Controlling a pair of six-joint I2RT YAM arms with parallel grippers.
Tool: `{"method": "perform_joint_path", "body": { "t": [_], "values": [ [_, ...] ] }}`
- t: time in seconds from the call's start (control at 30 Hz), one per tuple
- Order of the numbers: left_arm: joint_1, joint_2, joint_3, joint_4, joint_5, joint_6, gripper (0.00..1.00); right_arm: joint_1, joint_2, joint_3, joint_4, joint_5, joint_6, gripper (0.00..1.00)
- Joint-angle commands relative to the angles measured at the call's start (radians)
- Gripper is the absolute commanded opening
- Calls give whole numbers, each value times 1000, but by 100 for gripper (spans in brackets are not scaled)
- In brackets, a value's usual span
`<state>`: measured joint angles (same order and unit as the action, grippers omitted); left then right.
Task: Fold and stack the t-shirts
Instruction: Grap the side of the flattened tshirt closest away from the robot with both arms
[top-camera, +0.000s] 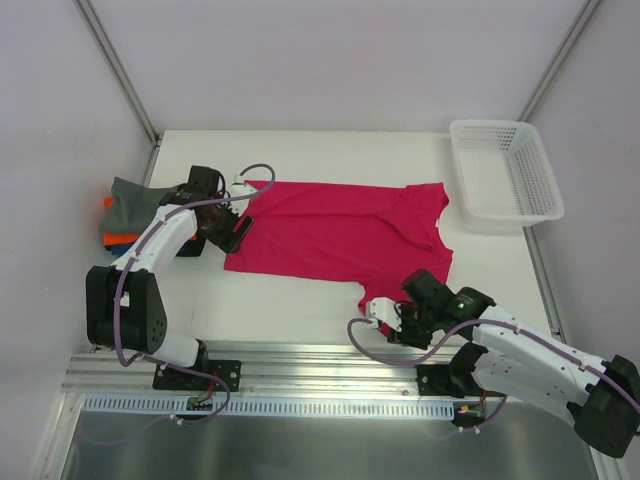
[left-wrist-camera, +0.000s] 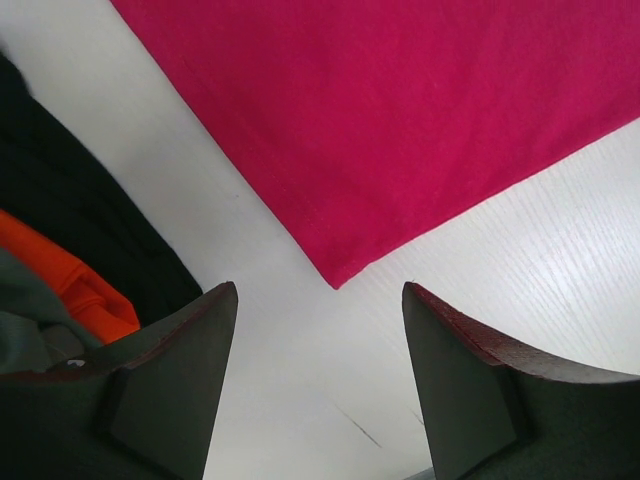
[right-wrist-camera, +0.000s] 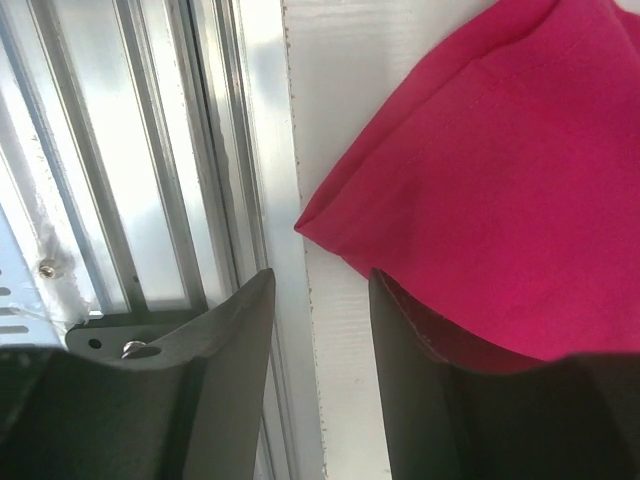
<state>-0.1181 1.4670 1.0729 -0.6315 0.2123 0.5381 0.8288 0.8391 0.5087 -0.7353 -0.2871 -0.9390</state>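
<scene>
the magenta t-shirt (top-camera: 340, 230) lies spread flat on the table (top-camera: 290, 305) beside the folded stack (top-camera: 122, 215), the left gripper (left-wrist-camera: 318, 295) gaping empty over its hem corner, the right gripper (right-wrist-camera: 320, 280) half open at its sleeve, gripping nothing.

- The magenta t-shirt (left-wrist-camera: 400, 120) runs off the top and right edges of the left wrist view; only one hem corner shows.
- The folded stack (left-wrist-camera: 80, 280) is cut by that view's left edge and partly hidden behind a finger of the left gripper (left-wrist-camera: 320, 290); only strips of black, orange and grey show.
- From above, the left arm (top-camera: 165, 235) covers the stack's right side, so its layers cannot be counted.
- In the right wrist view the sleeve (right-wrist-camera: 480, 170) leaves the top and right edges. Its lower edge passes behind a finger (right-wrist-camera: 440, 400) of the right gripper (right-wrist-camera: 322, 275); touching or apart cannot be told.
- Detail at the neckline (top-camera: 436, 215) is too small to make out from above.
</scene>
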Motion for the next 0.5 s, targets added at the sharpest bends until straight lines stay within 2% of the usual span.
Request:
{"method": "perform_joint_path", "body": {
  "t": [0.0,0.47],
  "values": [
    [0,4,53,10,-16,-1,67,13,24,-3,65,-12,-49,45],
    [1,33,91,23,12,-10,67,75,107,59,64,-38,-76,41]
  ]
}}
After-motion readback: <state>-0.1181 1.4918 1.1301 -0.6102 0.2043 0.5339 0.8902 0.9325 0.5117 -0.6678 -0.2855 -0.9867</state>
